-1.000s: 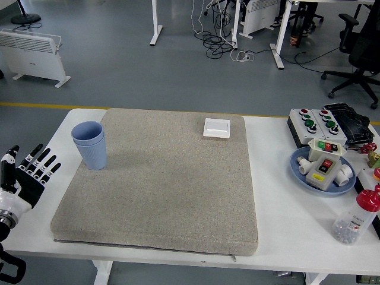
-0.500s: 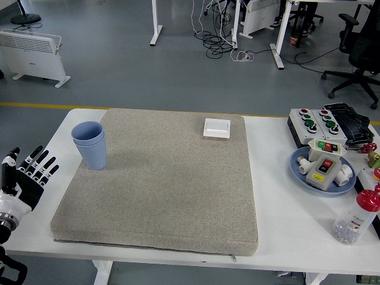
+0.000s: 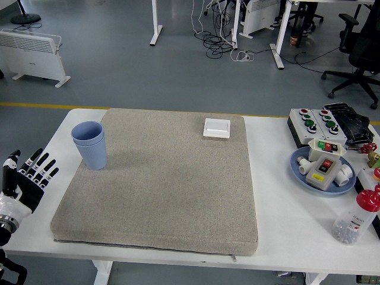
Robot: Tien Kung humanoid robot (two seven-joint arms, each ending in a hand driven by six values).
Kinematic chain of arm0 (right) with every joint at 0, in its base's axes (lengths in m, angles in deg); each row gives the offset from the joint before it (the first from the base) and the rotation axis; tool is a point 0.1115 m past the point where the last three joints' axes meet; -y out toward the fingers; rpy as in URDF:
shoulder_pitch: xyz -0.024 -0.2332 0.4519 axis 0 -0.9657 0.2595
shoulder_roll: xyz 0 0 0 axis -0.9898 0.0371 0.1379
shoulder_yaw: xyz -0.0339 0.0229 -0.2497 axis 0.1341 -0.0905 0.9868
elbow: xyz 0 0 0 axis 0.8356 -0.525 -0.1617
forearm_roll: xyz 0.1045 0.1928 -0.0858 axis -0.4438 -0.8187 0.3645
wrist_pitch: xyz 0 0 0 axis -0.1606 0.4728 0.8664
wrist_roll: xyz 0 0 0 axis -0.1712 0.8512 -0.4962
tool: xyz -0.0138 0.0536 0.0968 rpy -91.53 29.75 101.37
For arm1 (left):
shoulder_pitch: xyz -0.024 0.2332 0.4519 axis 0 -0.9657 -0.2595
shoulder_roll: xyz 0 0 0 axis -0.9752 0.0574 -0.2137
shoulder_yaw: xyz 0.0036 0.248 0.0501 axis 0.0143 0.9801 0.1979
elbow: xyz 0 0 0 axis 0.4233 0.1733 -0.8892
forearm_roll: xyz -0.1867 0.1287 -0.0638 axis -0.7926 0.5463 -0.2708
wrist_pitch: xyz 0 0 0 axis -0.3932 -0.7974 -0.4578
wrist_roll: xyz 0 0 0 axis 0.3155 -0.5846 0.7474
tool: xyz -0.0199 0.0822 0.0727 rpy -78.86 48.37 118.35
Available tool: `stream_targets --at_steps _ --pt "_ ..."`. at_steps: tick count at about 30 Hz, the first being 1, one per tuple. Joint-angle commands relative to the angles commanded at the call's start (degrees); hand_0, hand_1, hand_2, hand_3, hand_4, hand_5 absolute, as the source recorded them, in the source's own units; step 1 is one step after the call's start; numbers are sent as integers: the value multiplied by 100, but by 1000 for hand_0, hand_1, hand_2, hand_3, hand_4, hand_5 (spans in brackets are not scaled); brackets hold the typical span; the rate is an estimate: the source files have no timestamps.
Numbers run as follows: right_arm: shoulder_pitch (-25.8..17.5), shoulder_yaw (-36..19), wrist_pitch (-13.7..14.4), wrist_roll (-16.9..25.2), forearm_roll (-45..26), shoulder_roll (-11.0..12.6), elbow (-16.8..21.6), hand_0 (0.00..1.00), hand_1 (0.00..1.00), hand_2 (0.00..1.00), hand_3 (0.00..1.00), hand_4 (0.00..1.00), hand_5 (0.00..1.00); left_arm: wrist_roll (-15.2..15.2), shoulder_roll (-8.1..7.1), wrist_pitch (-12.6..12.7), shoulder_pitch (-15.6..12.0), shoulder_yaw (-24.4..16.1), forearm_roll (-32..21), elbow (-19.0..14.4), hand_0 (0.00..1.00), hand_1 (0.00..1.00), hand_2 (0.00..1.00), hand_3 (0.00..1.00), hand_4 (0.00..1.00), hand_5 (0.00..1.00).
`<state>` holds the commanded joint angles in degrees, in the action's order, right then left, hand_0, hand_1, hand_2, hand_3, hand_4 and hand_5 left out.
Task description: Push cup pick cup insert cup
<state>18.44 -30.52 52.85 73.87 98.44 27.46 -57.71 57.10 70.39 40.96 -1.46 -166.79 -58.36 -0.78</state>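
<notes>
1. Where the white table (image 3: 279,225) meets the picture's lower left, you will find your left hand (image 3: 25,181), fingers straight and spread, holding nothing. It sits a little lower and nearer the left edge than it did a second ago. Your right hand is out of view.
2. Just ahead of that hand, a grey-beige mat (image 3: 166,178) covers most of the table.
3. On the mat's far left corner stand the blue cups (image 3: 89,145), one nested inside the other, upright, well apart from your hand. They have not moved.
4. To your right, near the table's edge, stands a clear bottle with a red cap (image 3: 356,218); beyond it a blue plate (image 3: 303,173) carries switch boxes.
5. Farther on, a white square switch (image 3: 217,127) rests at the mat's far edge, and a button box (image 3: 311,123) sits at the far right.
</notes>
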Motion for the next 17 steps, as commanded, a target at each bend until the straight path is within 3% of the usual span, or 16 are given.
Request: stream_targets --at_steps 17 --pt "-69 -26 -7 -44 124 -8 0 771 712 713 613 268 557 -48 11 -84 -35 35 107 61 957 918 980 913 621 998"
